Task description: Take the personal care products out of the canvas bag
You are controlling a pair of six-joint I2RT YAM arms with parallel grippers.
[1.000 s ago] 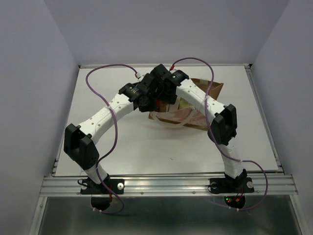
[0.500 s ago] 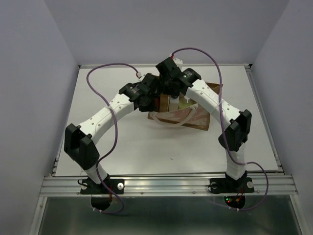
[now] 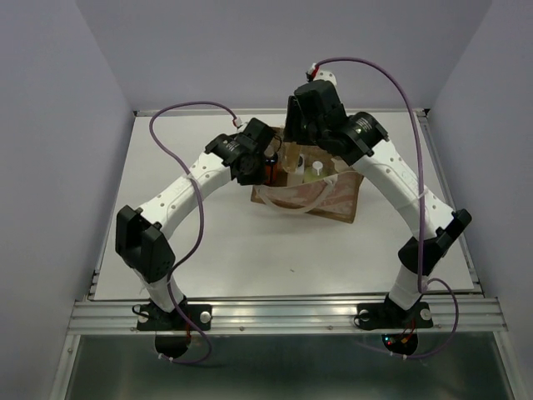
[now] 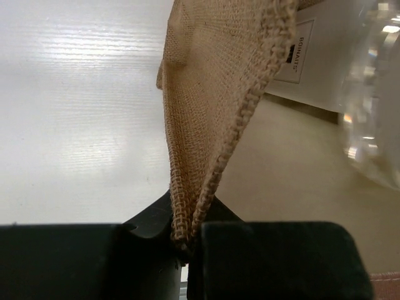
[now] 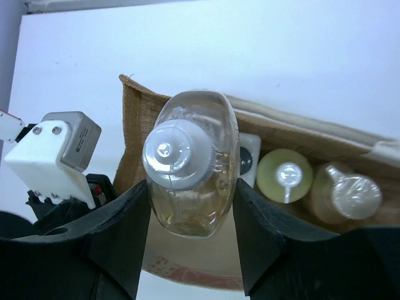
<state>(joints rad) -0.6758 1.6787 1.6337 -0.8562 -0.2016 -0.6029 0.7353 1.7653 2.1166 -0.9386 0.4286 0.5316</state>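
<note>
So the white bench [image 3: 208, 250] has just one loose thing on it: the bag [image 3: 333, 200], sitting around 1 o'clock from the bench middle, mouth up. Tan weave on the ends, pale patterned panel and white handles on the near side.

The left tool [image 3: 265, 167] is at the bag's 9 o'clock end. In its wrist cam the left tool [image 4: 184, 240] is clenched on the bag's [image 4: 219, 94] woven edge, with the fabric pinched right between the black fingers and fanning up toward 12 o'clock.

The right tool [image 3: 296, 129] comes in from 3 o'clock and hangs over that same end of the bag. The wrist cam shows the right tool [image 5: 190, 231] grasping the amber bottle [image 5: 187, 169], a clear one with a white cap, one finger on each flat side. From overhead the amber bottle [image 3: 291, 158] is at the bag's 11 o'clock corner, much closer to the wrist cam than the rest. Can't tell if its base is clear of the rim.

Four more are upright inside the bag [image 5: 134, 144], an orange-brown bottle with a dark top by the left tool and three in a row toward 3 o'clock from the held one: white bottle [image 5: 249, 153] with a dark cap, green bottle [image 5: 285, 175] with a white cap, then beige bottle [image 5: 347, 194].
</note>
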